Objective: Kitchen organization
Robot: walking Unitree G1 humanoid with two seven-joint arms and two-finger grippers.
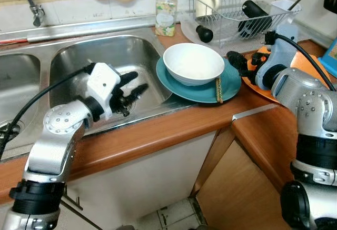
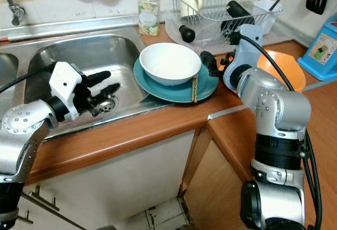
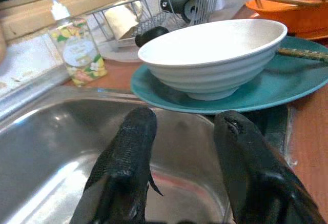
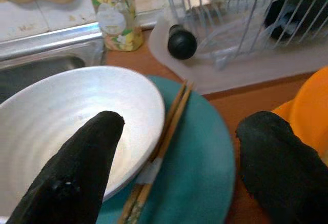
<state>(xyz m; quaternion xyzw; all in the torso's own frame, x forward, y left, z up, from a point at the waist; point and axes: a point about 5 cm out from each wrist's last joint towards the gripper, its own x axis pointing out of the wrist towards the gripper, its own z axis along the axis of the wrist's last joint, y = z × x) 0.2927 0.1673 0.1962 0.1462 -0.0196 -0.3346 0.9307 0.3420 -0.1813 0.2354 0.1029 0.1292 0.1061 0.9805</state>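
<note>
One white bowl [image 1: 193, 63] sits on one teal plate [image 1: 230, 85] overhanging the sink [image 1: 79, 56]; one pair of chopsticks [image 1: 218, 89] lies on the plate. Left gripper [image 1: 131, 90] over the sink, right gripper [image 4: 174, 167] beside the plate: both spread, empty.

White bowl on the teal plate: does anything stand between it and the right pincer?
Nothing visible does. The right pincer is open at the plate's right edge, pointing at the white bowl. Only the chopsticks lie flat on the teal plate beside the bowl, low in that gap.
</note>
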